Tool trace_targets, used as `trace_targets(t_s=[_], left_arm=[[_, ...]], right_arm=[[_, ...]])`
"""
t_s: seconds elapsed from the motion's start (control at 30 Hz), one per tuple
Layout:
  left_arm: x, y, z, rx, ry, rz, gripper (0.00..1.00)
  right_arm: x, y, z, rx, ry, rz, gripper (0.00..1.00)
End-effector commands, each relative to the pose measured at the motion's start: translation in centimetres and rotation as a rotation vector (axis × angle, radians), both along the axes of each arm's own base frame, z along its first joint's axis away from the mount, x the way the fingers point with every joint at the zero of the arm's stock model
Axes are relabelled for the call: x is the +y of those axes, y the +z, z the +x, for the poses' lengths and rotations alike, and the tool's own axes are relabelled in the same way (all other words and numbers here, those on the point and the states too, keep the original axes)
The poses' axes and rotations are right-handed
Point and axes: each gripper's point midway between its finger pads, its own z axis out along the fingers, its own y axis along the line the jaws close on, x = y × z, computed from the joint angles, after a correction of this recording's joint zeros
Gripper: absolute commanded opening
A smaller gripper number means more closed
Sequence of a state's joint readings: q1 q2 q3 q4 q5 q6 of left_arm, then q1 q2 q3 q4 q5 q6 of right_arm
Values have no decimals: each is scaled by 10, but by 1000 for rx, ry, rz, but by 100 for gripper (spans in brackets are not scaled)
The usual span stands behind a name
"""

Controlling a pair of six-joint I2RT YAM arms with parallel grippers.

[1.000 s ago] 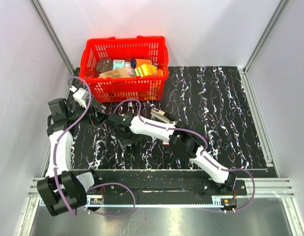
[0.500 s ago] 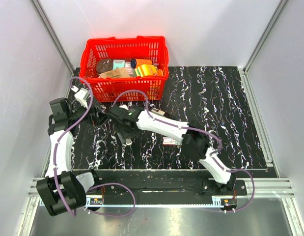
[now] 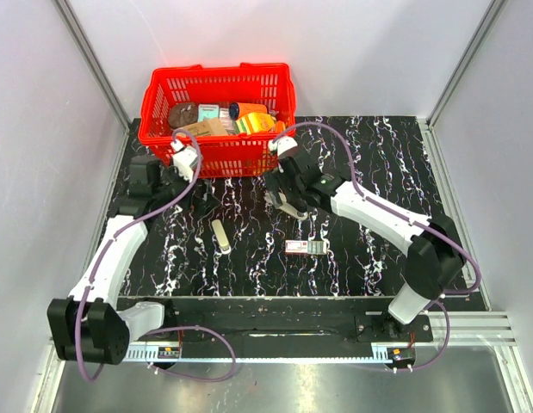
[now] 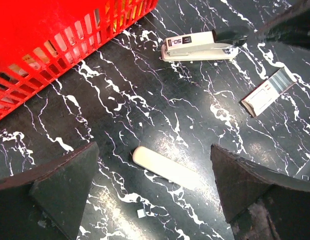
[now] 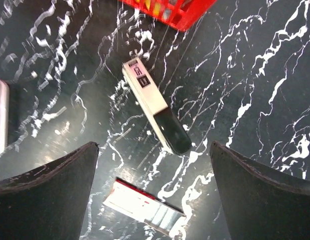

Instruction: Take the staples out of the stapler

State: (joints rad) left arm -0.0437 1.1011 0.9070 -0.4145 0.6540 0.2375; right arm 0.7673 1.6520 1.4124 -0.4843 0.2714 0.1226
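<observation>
The black marbled desk (image 3: 378, 189) carried the red basket (image 3: 219, 70) at its far edge. Within the last second the right arm (image 3: 378, 211) had swung away from the left side and come round toward the basket, while the left arm (image 3: 111, 249) had shifted to the right. The right tool (image 5: 155, 185) hung released, fingers spread wide, over the stapler (image 5: 155, 106). The stapler lay flat and closed on the desk, just in front of the basket. The left tool (image 4: 155, 185) was likewise released and empty, above the beige block (image 3: 220, 235). A small red-and-white box (image 3: 303, 247) lay near the stapler. By my judgement a grasp was being lined up, with unloading not yet begun.
</observation>
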Motion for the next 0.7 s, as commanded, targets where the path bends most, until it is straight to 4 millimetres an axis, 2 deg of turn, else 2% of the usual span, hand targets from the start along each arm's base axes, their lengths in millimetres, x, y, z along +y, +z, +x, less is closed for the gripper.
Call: trace_targets(t_s=[0.0,0.1,0.3,0.47,0.67], left_arm=[[5,10,24,13,93,90,99],[9,17,31,-16,130,98,99],[10,17,28,-48,124,107,99],[7,15,31,-40,102,110,99],[10,13,34,-31,109,128,99]], right_arm=[[6,-3,16,-119,174,-67,99],[2,-14,21,-114,234,-57,98],[-13,-49,31,-49,256,-35,93],[-5,-69,30,23,320,7,90],[0,-89,22,89,344,32,80]])
